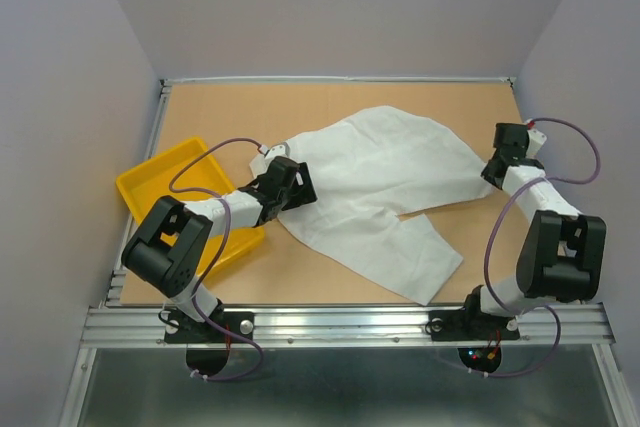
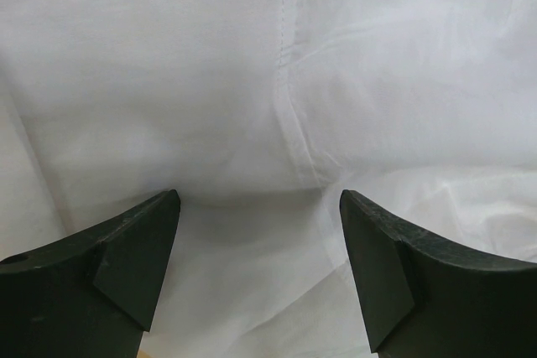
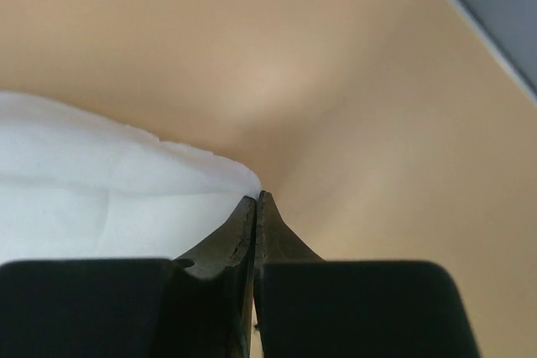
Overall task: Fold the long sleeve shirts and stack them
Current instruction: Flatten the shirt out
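One long sleeve shirt (image 1: 380, 182), white and thin, lies spread and creased across the middle of the table, a sleeve trailing toward the near edge. My left gripper (image 1: 293, 183) hovers at the shirt's left edge, open; in the left wrist view its fingers (image 2: 143, 241) stand wide apart over white cloth (image 2: 277, 81) with a seam. My right gripper (image 1: 496, 169) sits at the shirt's right edge. In the right wrist view its jaws (image 3: 257, 196) are pressed together, and the corner of the white fabric (image 3: 84, 182) rises to the tips, pinched there.
A yellow tray (image 1: 150, 183) rests at the left of the table, partly under my left arm. Bare tan board (image 3: 352, 81) lies beyond the shirt's right edge. Grey walls enclose the table at the back and sides.
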Tool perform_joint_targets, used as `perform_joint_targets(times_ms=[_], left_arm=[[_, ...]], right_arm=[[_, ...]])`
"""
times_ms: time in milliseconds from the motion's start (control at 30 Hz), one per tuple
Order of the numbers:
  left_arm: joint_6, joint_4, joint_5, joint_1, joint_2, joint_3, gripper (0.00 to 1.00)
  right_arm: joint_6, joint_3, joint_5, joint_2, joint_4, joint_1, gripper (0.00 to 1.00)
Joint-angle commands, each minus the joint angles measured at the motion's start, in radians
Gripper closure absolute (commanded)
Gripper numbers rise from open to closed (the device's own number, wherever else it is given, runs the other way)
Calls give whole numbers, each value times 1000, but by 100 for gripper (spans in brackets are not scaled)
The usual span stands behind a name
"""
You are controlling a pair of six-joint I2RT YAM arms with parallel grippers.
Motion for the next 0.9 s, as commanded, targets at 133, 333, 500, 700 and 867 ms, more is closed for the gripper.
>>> perform_joint_targets(times_ms=[133,333,500,700,867], left_arm=[[-14,-190,41,8,-3,-77,10],[-23,-248,78,7,-95,-109,10],[-9,-323,90,1,-237,-79,10],[67,-394,10,2,-337,96,7],[111,-377,-14,42,-226,213,7]], right_arm=[[106,4,152,-231,-127,-131,99],[196,-116,60,-355,-182,-139,87],[131,-48,-81,-392,-179,-139,43],[-44,169,-429,-241,-135,-134,28],[-153,313,-663,-58,-81,-105,27]])
